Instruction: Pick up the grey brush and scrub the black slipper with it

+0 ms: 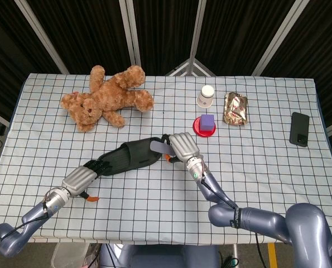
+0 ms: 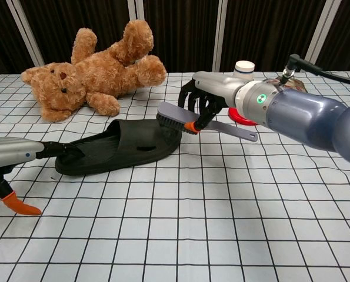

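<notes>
You're working on a table under a white cloth with a dark grid, black curtain panels behind it. One black slipper lies left of frame centre, its long axis running from lower left to upper right. Your left hand is open at the slipper's lower-left end. Your right hand holds the one grey brush at the slipper's upper-right end — handle pointing right in the chest view. Also on the cloth: one teddy bear at upper left, one white cup, one purple block on a red dish, one foil packet, one phone at the right edge.
</notes>
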Robot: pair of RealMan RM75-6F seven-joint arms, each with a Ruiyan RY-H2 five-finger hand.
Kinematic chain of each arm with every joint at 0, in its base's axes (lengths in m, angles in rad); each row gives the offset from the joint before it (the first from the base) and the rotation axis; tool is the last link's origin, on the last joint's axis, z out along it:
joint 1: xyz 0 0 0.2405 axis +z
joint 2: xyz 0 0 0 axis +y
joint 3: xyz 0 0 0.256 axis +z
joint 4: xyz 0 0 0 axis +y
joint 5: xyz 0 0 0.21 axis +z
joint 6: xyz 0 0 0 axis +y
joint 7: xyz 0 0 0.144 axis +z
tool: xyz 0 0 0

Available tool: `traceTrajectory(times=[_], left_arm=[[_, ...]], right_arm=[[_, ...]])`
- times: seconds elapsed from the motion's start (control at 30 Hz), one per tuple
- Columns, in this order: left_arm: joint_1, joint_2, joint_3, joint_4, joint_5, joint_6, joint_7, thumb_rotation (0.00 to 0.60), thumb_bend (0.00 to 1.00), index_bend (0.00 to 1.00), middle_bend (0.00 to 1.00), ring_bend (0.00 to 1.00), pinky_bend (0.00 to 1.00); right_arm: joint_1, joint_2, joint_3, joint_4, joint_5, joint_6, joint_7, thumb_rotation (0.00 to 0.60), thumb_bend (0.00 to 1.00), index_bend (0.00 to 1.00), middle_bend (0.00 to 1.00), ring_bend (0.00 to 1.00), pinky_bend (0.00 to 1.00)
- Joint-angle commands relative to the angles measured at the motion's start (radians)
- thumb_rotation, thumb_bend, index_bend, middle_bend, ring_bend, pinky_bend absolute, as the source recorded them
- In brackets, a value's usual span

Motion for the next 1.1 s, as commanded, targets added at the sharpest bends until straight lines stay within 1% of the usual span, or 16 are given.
traceTrajectory(times=[0.03,0.1,0.2,0.27,0.37,0.43,0.53,0.63,0.73,0.8,0.9,1.0,1.07,1.1], left_arm=[[0.049,0.004,0.017,0.000,0.127,0.194,-0.087,0.456,0.12,0.00,0.00,0.00,0.05],[0.079,0.013,0.030,0.015,0.179,0.296,-0.122,0.452,0.11,0.00,0.00,0.00,0.05],[0.117,0.043,0.047,0.006,0.213,0.386,-0.131,0.455,0.09,0.00,0.00,0.00,0.04],[0.145,0.073,0.058,-0.016,0.213,0.420,-0.110,0.456,0.09,0.00,0.00,0.00,0.04],[0.188,0.111,0.070,-0.054,0.196,0.459,-0.072,0.458,0.09,0.00,0.00,0.00,0.04],[0.216,0.123,0.076,-0.068,0.187,0.484,-0.056,0.458,0.09,0.00,0.00,0.00,0.04],[0.245,0.123,0.082,-0.064,0.179,0.508,-0.059,0.460,0.09,0.00,0.00,0.00,0.04],[0.258,0.117,0.082,-0.052,0.172,0.509,-0.055,0.459,0.09,0.00,0.00,0.00,0.04],[0.260,0.113,0.078,-0.053,0.170,0.501,-0.046,0.458,0.09,0.00,0.00,0.00,0.04],[0.259,0.109,0.078,-0.052,0.168,0.488,-0.040,0.459,0.09,0.00,0.00,0.00,0.04],[0.257,0.105,0.074,-0.051,0.162,0.469,-0.034,0.459,0.09,0.00,0.00,0.00,0.04],[0.253,0.102,0.070,-0.050,0.158,0.455,-0.033,0.460,0.09,0.00,0.00,0.00,0.04],[0.251,0.099,0.068,-0.047,0.155,0.443,-0.034,0.459,0.09,0.00,0.00,0.00,0.04],[0.249,0.098,0.067,-0.046,0.154,0.438,-0.035,0.459,0.09,0.00,0.00,0.00,0.04]], right_arm=[[-0.048,0.069,-0.044,-0.088,-0.051,0.069,-0.042,0.600,0.47,0.70,0.58,0.51,0.48],[-0.081,0.117,-0.070,-0.160,-0.062,0.100,-0.062,0.600,0.47,0.70,0.58,0.51,0.48],[-0.126,0.177,-0.102,-0.257,-0.068,0.137,-0.080,0.600,0.47,0.69,0.58,0.51,0.48],[-0.156,0.211,-0.125,-0.314,-0.077,0.162,-0.083,0.600,0.47,0.69,0.58,0.51,0.48],[-0.196,0.246,-0.166,-0.369,-0.105,0.189,-0.083,0.600,0.47,0.69,0.58,0.51,0.48],[-0.220,0.262,-0.200,-0.387,-0.126,0.198,-0.084,0.600,0.47,0.69,0.58,0.51,0.48],[-0.247,0.271,-0.245,-0.384,-0.158,0.198,-0.080,0.600,0.47,0.69,0.58,0.51,0.48],[-0.265,0.271,-0.274,-0.365,-0.181,0.186,-0.067,0.600,0.47,0.69,0.58,0.51,0.48],[-0.275,0.266,-0.286,-0.339,-0.194,0.170,-0.048,0.600,0.47,0.67,0.57,0.50,0.47],[-0.278,0.262,-0.291,-0.317,-0.200,0.157,-0.039,0.600,0.47,0.63,0.56,0.48,0.46],[-0.281,0.258,-0.298,-0.291,-0.200,0.134,-0.034,0.600,0.47,0.52,0.48,0.43,0.42],[-0.278,0.259,-0.307,-0.272,-0.192,0.102,-0.043,0.600,0.47,0.36,0.39,0.36,0.38],[-0.276,0.261,-0.309,-0.264,-0.184,0.085,-0.053,0.600,0.47,0.19,0.32,0.31,0.35],[-0.275,0.263,-0.310,-0.263,-0.180,0.079,-0.058,0.600,0.47,0.13,0.29,0.29,0.34]])
